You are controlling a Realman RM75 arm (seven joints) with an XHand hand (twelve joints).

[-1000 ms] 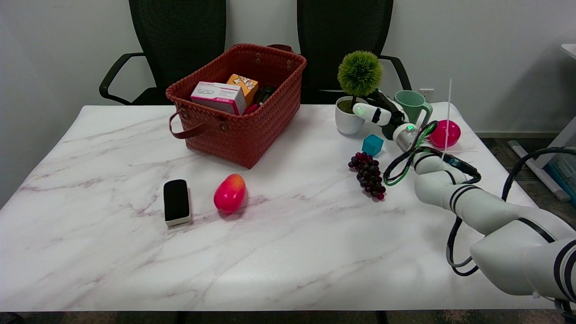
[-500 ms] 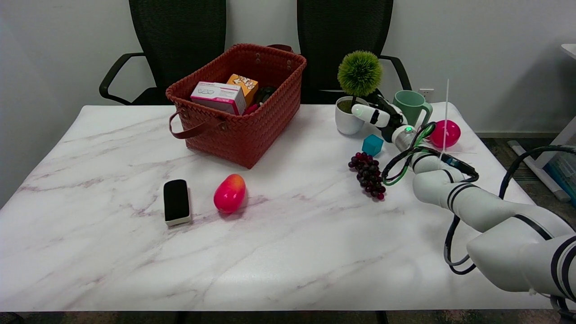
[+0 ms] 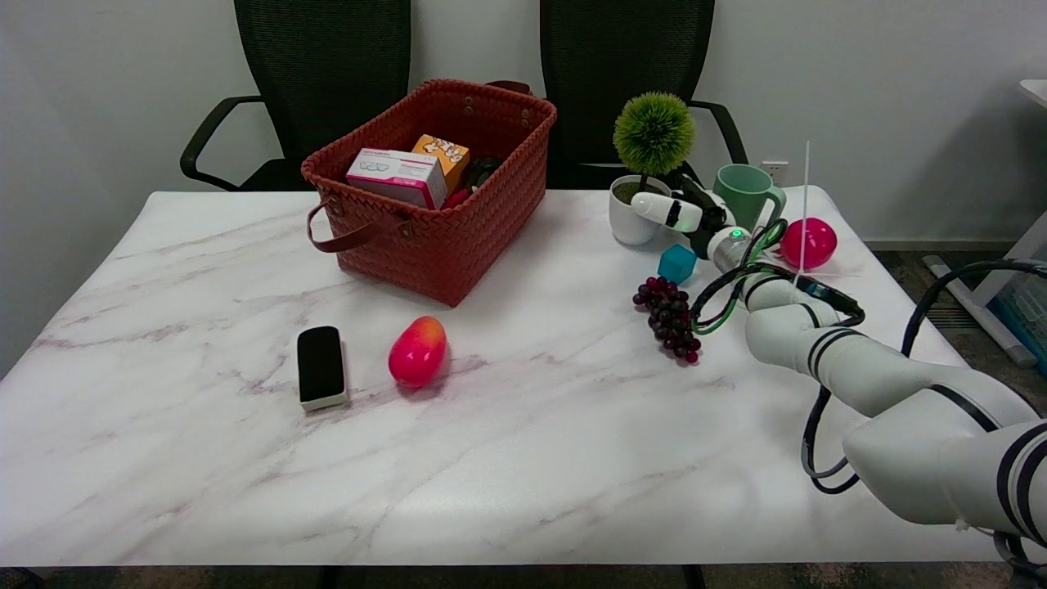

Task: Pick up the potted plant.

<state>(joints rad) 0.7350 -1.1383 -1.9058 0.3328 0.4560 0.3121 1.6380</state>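
Note:
The potted plant (image 3: 634,214), a white pot with a round green tuft (image 3: 653,132) on a thin stem, stands on the table at the back right. My right hand (image 3: 685,214) is at the pot's right side. Its white thumb (image 3: 654,206) lies across the front of the pot near the rim, and the dark fingers reach behind the pot, partly hidden. The pot stands flat on the table and the fingers are still apart around it.
A green mug (image 3: 746,193) stands just right of the hand and a pink ball (image 3: 808,243) beyond it. A teal cube (image 3: 677,263) and purple grapes (image 3: 671,317) lie under the forearm's left side. A red basket (image 3: 442,184), a mango (image 3: 418,351) and a black eraser (image 3: 321,366) sit further left.
My right arm has slid left and slightly away, bringing the thumb further across the pot's front. The potted plant has not moved.

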